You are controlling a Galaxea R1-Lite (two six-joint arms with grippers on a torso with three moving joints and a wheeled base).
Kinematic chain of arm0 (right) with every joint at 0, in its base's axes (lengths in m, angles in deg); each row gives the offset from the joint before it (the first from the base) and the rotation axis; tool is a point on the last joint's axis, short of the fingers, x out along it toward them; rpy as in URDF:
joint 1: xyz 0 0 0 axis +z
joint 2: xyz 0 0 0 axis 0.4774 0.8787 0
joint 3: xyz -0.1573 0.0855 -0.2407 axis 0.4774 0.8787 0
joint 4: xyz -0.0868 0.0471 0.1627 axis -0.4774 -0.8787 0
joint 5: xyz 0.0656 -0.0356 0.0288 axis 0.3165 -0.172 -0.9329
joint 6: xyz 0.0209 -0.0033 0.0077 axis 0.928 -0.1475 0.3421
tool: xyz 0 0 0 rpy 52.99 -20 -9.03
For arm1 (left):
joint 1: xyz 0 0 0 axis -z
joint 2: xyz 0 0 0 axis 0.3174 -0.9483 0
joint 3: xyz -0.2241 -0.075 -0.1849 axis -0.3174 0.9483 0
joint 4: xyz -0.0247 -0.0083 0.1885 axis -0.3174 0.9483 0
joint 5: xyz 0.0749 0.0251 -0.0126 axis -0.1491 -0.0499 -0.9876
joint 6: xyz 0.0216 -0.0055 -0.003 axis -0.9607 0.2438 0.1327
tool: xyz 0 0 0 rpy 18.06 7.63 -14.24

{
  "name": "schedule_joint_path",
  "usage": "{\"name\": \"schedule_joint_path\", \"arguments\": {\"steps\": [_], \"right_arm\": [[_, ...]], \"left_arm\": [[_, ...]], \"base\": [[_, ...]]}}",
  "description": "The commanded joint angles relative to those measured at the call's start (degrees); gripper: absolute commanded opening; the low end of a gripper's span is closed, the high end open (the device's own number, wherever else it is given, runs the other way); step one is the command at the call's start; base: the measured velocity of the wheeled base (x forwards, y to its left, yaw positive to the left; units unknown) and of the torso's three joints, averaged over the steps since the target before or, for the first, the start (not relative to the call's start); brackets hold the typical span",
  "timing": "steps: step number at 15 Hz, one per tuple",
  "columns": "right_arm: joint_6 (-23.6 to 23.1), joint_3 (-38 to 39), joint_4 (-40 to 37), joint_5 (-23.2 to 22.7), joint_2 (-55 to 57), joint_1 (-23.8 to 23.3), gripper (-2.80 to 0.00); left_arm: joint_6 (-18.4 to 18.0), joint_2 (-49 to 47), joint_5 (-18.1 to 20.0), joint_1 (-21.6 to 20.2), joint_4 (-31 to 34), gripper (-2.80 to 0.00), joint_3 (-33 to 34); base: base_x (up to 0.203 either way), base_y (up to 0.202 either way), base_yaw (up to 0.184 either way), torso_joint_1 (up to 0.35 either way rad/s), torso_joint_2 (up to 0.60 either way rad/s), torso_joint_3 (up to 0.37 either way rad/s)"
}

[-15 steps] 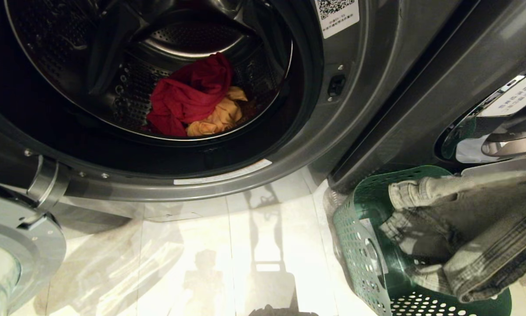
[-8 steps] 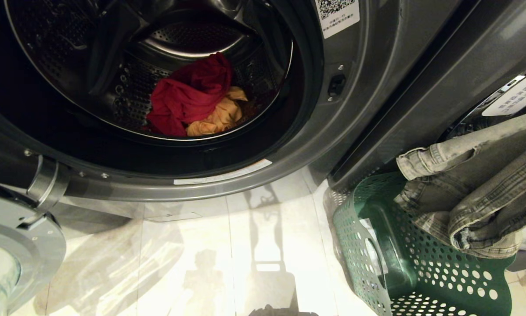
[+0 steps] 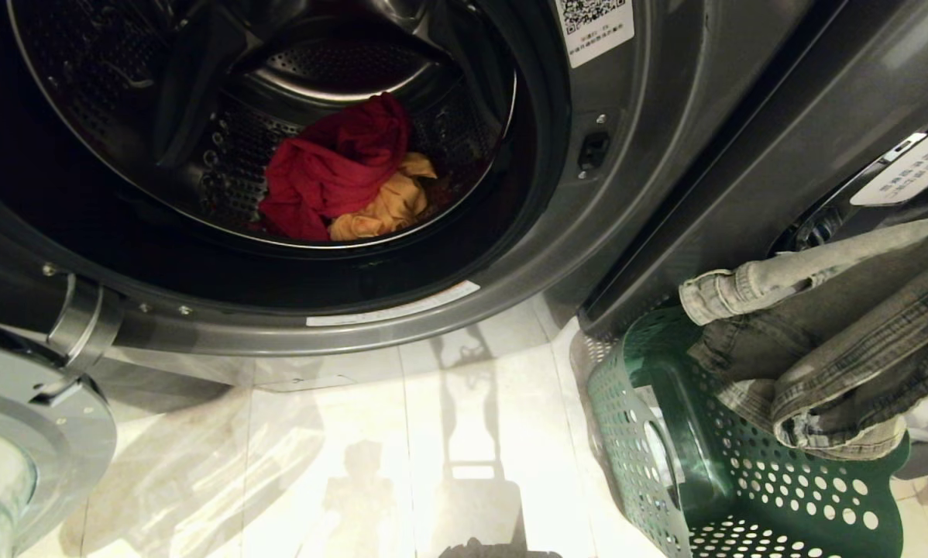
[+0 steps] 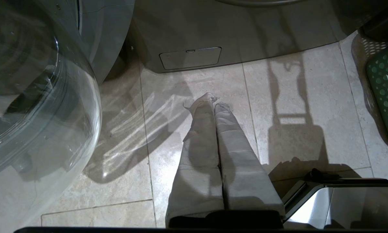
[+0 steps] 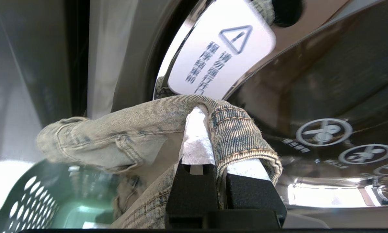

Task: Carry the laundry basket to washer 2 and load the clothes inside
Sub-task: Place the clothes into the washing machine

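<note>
At the far left we see the washer's open door, its glass bulge close to our left hand, which hangs over the tiled floor with its cloth-wrapped fingers pressed together and nothing between them. Next comes the washer drum, open toward us, with a red garment lying at its bottom and a yellow garment tucked against it on the right. A QR sticker sits on the washer's front panel just right of the opening. Further right, the green laundry basket stands on the floor beside the washer, in front of the neighbouring machine. Above the basket's rim hang the grey jeans, bunched, their lower folds dipping into the basket. Our right hand pinches a fold of the jeans, close to a white warning label on the neighbouring machine's door.
</note>
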State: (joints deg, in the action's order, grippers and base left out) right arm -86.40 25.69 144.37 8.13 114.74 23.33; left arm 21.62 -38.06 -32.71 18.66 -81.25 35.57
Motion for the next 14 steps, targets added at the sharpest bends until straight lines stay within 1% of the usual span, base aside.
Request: {"name": "schedule_joint_path", "arguments": {"steps": [1,4,6,8,11,14], "right_arm": [[-0.02,4.75,7.79,-0.06,-0.47,0.0,-2.8],[0.0,11.64,10.82,0.12,-1.44,-0.02,-2.8],[0.52,12.63,10.35,0.46,-1.44,-0.09,-2.8],[1.21,13.43,7.97,1.11,-1.52,-0.09,-2.8],[3.63,12.68,0.76,3.56,-1.53,-0.17,-2.8],[3.58,12.58,-0.62,3.27,-1.53,-0.09,-2.8]], "left_arm": [[0.0,0.02,-0.06,0.02,0.01,-2.8,0.0],[0.0,0.02,0.01,-0.06,0.01,-2.8,0.0],[0.0,0.02,0.0,0.0,0.01,-2.8,0.0],[0.0,0.02,0.0,-0.04,0.01,-2.8,0.0],[0.0,0.02,-0.06,0.01,0.01,-2.8,0.0],[0.0,0.02,0.03,0.02,0.01,-2.8,0.0]], "base": [[0.0,0.0,0.0,0.0,0.0,0.0],[0.0,0.0,0.0,0.0,0.0,0.0],[0.0,0.0,0.0,0.0,0.0,0.0],[0.0,0.0,0.0,0.0,0.0,0.0],[0.0,0.0,0.0,0.0,0.0,0.0],[-0.001,-0.002,0.019,0.0,0.0,0.0]]}}
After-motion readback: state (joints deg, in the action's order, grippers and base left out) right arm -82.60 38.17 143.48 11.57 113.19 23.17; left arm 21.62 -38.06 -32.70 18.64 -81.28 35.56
